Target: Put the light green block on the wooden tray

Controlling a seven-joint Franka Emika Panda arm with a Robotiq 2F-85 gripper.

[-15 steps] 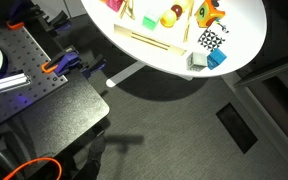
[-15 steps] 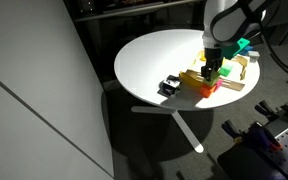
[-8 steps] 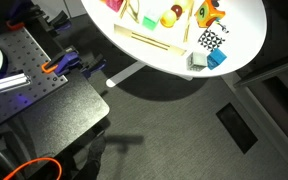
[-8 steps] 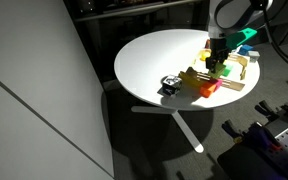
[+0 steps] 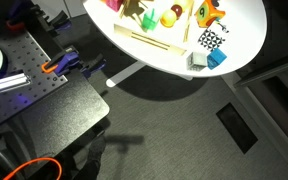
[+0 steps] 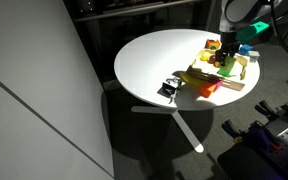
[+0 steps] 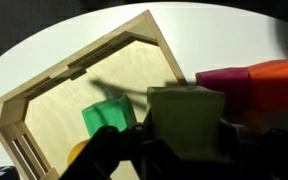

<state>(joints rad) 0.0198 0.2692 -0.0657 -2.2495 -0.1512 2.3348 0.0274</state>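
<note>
I've swung gripper [image 6: 227,50] toward upper right, clamped on light green block [image 7: 187,120]; it's at wooden tray [image 7: 74,100] edge, release pt looks close.

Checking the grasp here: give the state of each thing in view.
Pale lime-green block: held between the gripper's fingers.
Gripper: shut on the pale lime-green block.
Pale wooden tray: lying flat, open side up.
Bright green block: resting inside the pale wooden tray.

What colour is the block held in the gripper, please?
The block is olive green; wrist view.
</note>
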